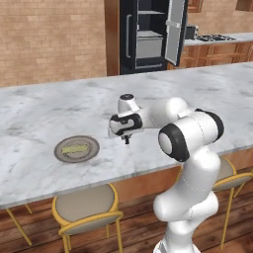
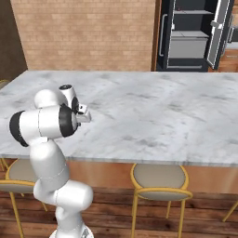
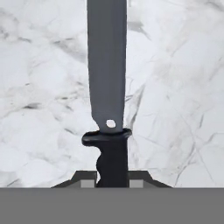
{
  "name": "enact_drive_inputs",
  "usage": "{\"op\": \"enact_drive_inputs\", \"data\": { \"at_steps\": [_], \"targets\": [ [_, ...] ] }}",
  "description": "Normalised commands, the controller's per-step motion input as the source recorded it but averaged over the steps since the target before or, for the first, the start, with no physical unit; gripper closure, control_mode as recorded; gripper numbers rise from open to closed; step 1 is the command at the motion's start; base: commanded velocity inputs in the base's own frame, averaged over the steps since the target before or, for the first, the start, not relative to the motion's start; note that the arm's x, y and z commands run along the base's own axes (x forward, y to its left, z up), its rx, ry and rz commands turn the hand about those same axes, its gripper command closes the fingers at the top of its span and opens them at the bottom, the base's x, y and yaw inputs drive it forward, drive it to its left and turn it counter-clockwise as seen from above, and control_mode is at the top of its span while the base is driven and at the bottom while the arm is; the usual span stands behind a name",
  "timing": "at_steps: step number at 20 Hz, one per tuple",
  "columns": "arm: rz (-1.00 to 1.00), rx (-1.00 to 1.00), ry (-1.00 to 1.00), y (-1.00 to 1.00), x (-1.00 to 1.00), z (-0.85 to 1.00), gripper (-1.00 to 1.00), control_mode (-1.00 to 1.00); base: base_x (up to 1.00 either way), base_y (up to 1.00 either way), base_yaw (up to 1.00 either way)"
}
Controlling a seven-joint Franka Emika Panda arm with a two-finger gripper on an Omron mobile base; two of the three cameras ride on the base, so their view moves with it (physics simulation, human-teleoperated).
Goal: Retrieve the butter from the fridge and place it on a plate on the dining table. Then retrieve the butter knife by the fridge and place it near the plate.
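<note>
- 1 butter knife (image 3: 108, 83), dark handle and grey blade, is pinched by its handle between the 2 fingertips of the gripper (image 3: 112, 178); the blade points away from the hand, over bare marble.
- 1 gripper (image 1: 126, 139) hangs just above the dining table (image 1: 44, 108), to the right of the plate and apart from it.
- 1 plate (image 1: 76, 148), round and ringed, sits on the near left part of the table.
- 1 butter (image 1: 76, 148), a pale yellow stick, lies across the middle of the plate.
- 1 fridge (image 1: 148, 34) stands beyond the table against the brick wall, its right door (image 1: 175, 30) swung open on grey shelves.
- 3 stools show in the left base view, tucked under the table's near edge; the nearest stool (image 1: 84, 205) sits below the plate.
- 1 stovetop (image 1: 216, 37) rests on the far counter right of the fridge.
</note>
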Motion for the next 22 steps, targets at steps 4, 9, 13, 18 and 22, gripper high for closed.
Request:
{"op": "enact_drive_inputs", "data": {
  "at_steps": [4,9,13,18,22],
  "targets": [
    [0.02,0.0,0.0,0.14,0.12,-0.36,1.0,-1.0,0.0,0.0,0.0],
    [0.0,0.0,-0.01,0.0,0.0,-0.44,1.0,-1.0,0.0,0.0,0.0],
    [0.0,0.0,0.0,0.0,-0.03,-0.53,1.0,-1.0,0.0,0.0,0.0],
    [0.0,0.0,0.0,0.17,0.0,-0.26,1.0,-1.0,0.0,0.0,0.0],
    [-0.01,0.0,0.0,0.26,0.08,-0.08,1.0,-1.0,0.0,0.0,0.0]
  ]
}}
